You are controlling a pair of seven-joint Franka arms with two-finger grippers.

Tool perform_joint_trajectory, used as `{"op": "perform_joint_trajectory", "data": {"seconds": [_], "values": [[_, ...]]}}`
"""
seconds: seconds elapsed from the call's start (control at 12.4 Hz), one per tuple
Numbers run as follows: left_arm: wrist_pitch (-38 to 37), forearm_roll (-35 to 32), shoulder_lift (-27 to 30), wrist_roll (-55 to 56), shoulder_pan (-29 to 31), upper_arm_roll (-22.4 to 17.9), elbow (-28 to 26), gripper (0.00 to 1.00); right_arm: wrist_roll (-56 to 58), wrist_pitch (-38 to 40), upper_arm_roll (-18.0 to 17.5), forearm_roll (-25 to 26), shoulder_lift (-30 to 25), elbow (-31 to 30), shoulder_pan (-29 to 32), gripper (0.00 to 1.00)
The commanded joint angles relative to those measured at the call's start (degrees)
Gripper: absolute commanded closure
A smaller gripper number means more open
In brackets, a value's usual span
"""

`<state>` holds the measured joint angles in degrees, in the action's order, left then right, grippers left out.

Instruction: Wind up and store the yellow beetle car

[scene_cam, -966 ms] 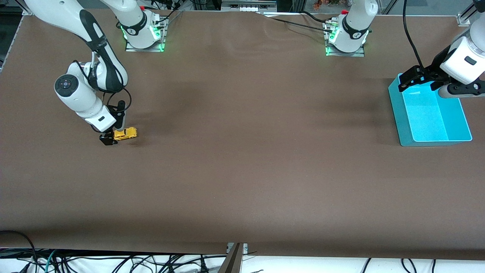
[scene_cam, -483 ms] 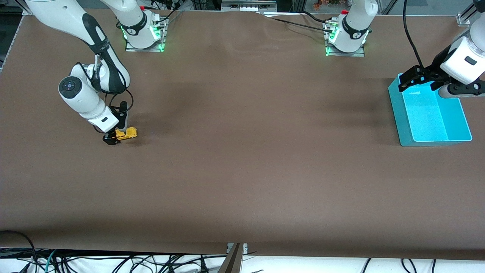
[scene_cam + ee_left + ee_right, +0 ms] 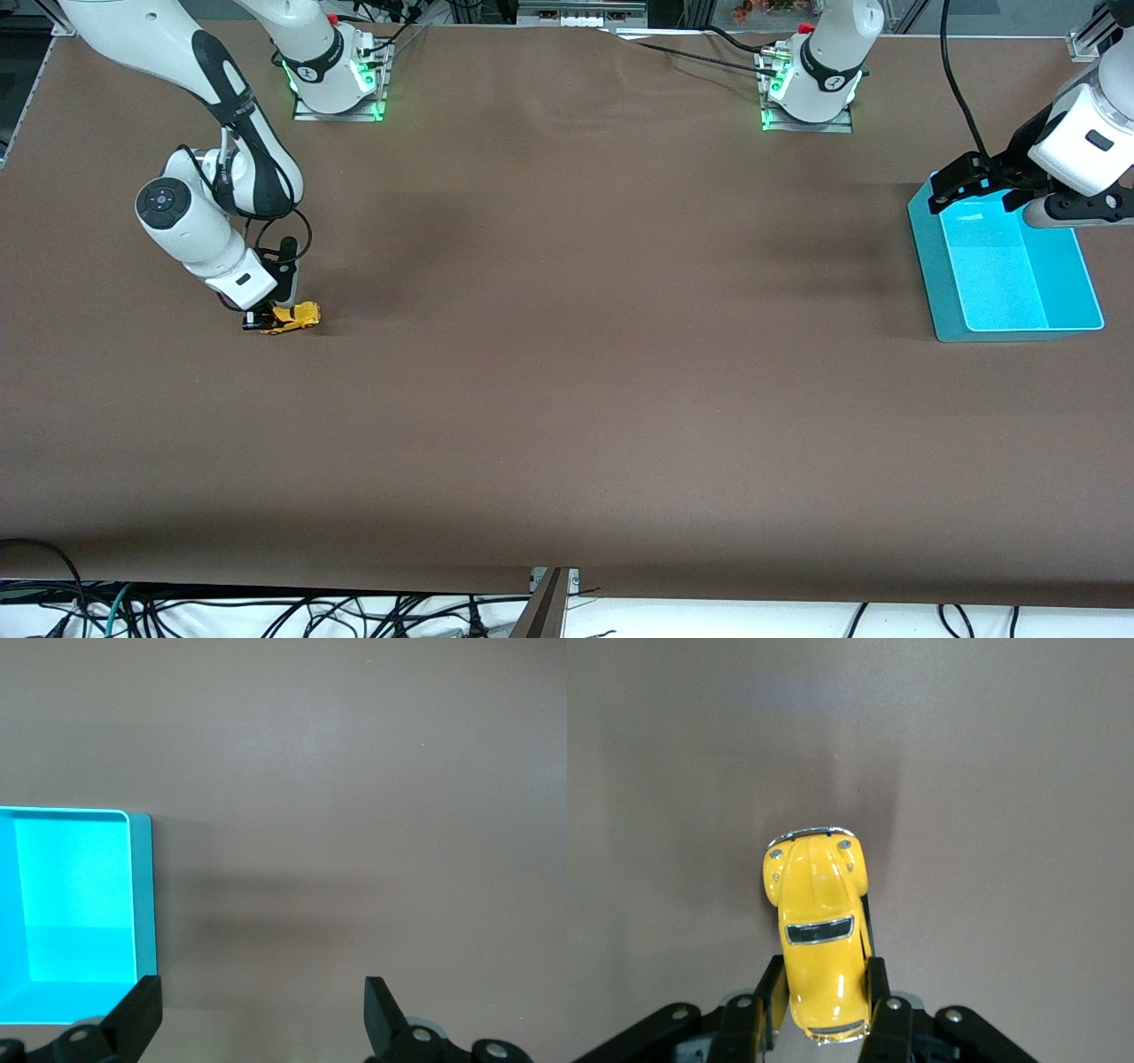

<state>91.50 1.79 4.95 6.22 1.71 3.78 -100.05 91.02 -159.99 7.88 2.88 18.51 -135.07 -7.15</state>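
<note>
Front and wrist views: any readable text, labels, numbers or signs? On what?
None readable.
Arm joints near the bases: small dark round marks, too small to read.
Yellow beetle car, held by the shut right gripper: no lettering.
Teal bin, under the open left gripper: blank.

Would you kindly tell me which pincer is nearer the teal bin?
Left. The left pincer hovers open over the teal bin's corner; the right pincer grips the yellow beetle car at the table's right-arm end.

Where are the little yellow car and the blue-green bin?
yellow beetle car (image 3: pixel 819 930): right wrist view, on its roof, just past the dark window.
teal bin (image 3: pixel 927 266): front view, on the outer wall toward the table's middle.
</note>
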Motion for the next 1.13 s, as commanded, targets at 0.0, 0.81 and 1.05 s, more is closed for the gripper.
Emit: {"op": "perform_joint_trajectory", "data": {"seconds": [0.0,0.81,1.05], "values": [[-0.62,1.11,0.85,-1.38,0.67,0.87,0.2,0.0,-4.34,3.44,-0.15,-0.07,-2.86,-1.08,0.03,0.93],[-0.62,1.11,0.85,-1.47,0.84,1.14,0.2,0.0,2.21,-0.66,0.38,0.02,2.49,-0.72,9.93,0.91],[-0.7,1.2,0.85,-1.38,0.93,0.96,0.29,0.0,6.97,-1.64,0.38,0.11,2.76,-0.2,16.01,0.9]]}}
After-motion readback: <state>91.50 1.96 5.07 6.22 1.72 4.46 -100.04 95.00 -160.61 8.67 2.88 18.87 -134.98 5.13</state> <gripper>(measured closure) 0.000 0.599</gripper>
